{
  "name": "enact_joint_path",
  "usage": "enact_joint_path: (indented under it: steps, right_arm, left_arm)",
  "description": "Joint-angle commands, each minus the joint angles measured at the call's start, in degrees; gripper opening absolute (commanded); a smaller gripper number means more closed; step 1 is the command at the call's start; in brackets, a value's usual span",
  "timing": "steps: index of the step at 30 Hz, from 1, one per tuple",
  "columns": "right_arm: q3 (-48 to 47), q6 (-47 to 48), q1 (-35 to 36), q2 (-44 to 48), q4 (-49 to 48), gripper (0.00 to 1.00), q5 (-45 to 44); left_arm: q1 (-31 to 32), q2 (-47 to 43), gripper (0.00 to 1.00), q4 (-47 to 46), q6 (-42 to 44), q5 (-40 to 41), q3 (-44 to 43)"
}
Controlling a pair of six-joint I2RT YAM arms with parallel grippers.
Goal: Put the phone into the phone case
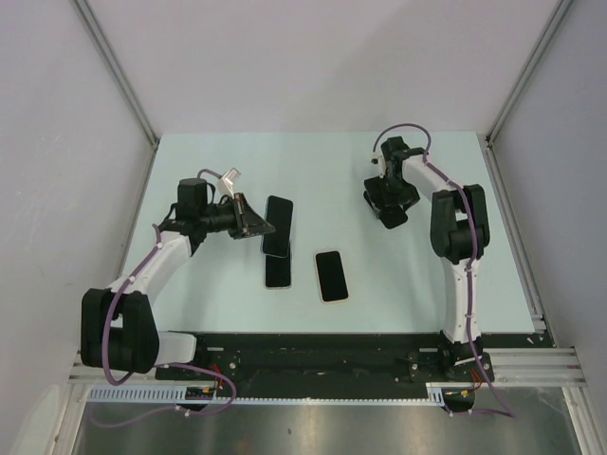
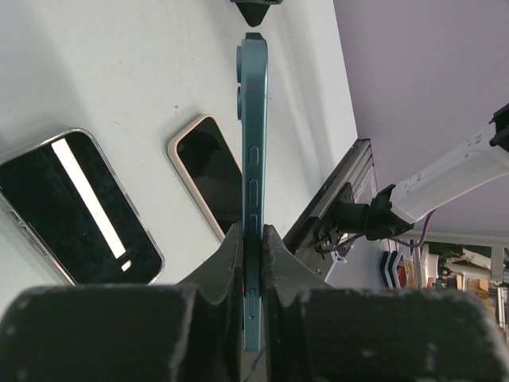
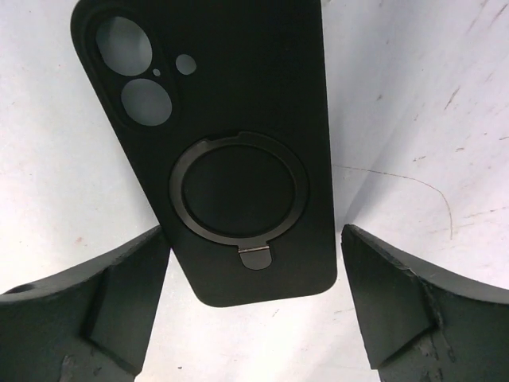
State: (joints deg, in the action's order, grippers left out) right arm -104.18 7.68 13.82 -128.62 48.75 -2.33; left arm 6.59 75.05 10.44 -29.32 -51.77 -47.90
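One teal phone [image 2: 253,159] is to be fitted. It is held roughly flat, screen up, clear of the table [image 1: 427,275], well apart from the phone case [image 3: 231,151] on the right arm's side. Its two flat faces are pinched near the middle of one long side by the left gripper [image 2: 253,239], whose jaws are almost closed on it. The side buttons and camera bumps are seen beyond the fingers.

The phone is judged to be a stiff, fairly dense slab with smooth faces that may slip, and it is likely to be damaged by a drop. With so much length overhanging the grip, a tilt under pressure is to be expected.

The phone case is seen lying flat with its ring [image 3: 238,191] and camera cut-outs [image 3: 123,44] upward, so its hollow appears to be turned down. It is judged light, matte and somewhat pliable — best taken by its long edges.

The right gripper [image 3: 254,239] is set astride the near end of the phone case. Its jaws are spread wide and nothing is gripped.

Two further handsets are seen flat on the table on the left arm's side of the phone case. The pale-rimmed handset [image 2: 208,171] lies nearer the case and the clear-cased handset [image 2: 79,207] farther from it.
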Motion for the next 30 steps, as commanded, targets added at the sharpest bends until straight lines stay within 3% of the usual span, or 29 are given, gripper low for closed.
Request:
enact_joint_path:
  steps: [1, 8, 10, 12, 14, 17, 18, 20, 21, 22, 23, 26, 30]
  right_arm:
    - [-0.1, -0.2, -1.4, -1.0, 1.4, 0.88, 4.5]
    - [6.9, -7.4, -4.9, 6.5, -4.9, 0.72, 22.2]
    - [13.4, -11.0, -6.4, 9.9, -12.6, 0.67, 36.1]
    - [19.9, -20.7, -7.7, 14.2, -20.9, 0.64, 49.8]
    - [28.6, -28.8, -8.4, 15.4, -35.3, 0.61, 58.1]
    - [41.5, -51.1, -7.7, 15.9, -64.2, 0.61, 69.4]
    - [45.1, -65.5, -7.4, 15.2, -81.8, 0.62, 70.4]
    - [53.3, -80.6, -6.2, 12.5, -101.5, 0.63, 71.3]
    - [55.5, -100.3, -5.7, 10.6, -125.0, 0.63, 70.9]
    - [56.9, -110.6, -5.3, 4.0, -138.8, 0.63, 69.8]
    - [58.3, -114.3, -4.3, 2.3, -140.8, 0.63, 69.3]
    - [62.2, -112.4, -3.5, 1.3, -140.6, 0.63, 66.8]
    - [65.6, -112.8, -3.5, 0.1, -140.7, 0.72, 65.7]
  left_arm:
    - [-0.1, -3.0, 0.03, -2.4, 1.5, -3.3, -0.6]
    - [-0.2, -4.0, 0.04, -3.0, 1.3, -3.9, 0.0]
    - [-0.1, -4.4, 0.04, -3.0, 1.4, -3.8, 0.0]
    - [-0.1, -4.6, 0.04, -2.9, 1.3, -3.8, 0.0]
    - [-0.1, -4.8, 0.04, -3.0, 1.3, -3.9, 0.0]
    - [-0.2, -5.2, 0.04, -3.0, 1.4, -3.9, 0.1]
    - [-0.1, -5.3, 0.04, -3.0, 1.3, -3.9, 0.2]
    - [-0.2, -5.5, 0.04, -3.0, 1.3, -3.7, 0.3]
    - [-0.2, -5.8, 0.04, -3.0, 1.3, -3.7, 0.2]
    - [-0.1, -5.7, 0.04, -3.1, 1.3, -3.9, 0.2]
    - [-0.1, -5.8, 0.04, -3.1, 1.3, -3.9, 0.2]
    - [-0.1, -6.2, 0.05, -3.1, 1.3, -3.6, 0.3]
    - [-0.3, -6.3, 0.05, -3.1, 1.3, -3.6, 0.4]
